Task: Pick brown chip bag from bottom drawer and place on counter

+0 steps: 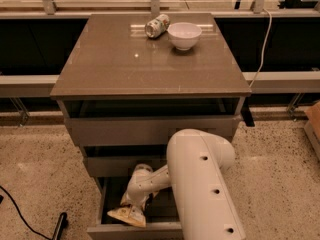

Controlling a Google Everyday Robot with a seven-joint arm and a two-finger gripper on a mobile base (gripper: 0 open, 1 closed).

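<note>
The glossy grey-brown tabletop (125,69) caps a cabinet of three drawers, and all three are pulled out to some degree. Toward its 12 o'clock edge stands a white bowl (184,35), with a small printed can (156,25) lying on its side just beside the bowl at 10 o'clock. The rest of the slab shows only a glint of reflected light.

The robot's thick white arm (202,184) comes in from 5 o'clock and bends down into the bottom drawer (135,230). The claw (134,203) sits low inside it, right at the chip bag (128,216). Whether the claw is wide, narrow or gripping the bag cannot be told, since the wrist covers it. The bag lies in the drawer near the front panel, at the 7 o'clock side of the wrist, its pale yellow edge showing.

The floor (40,179) is speckled beige. A black cable (20,216) trails across it at 8 o'clock, and a white cord (262,39) hangs behind the cabinet at 2 o'clock.
</note>
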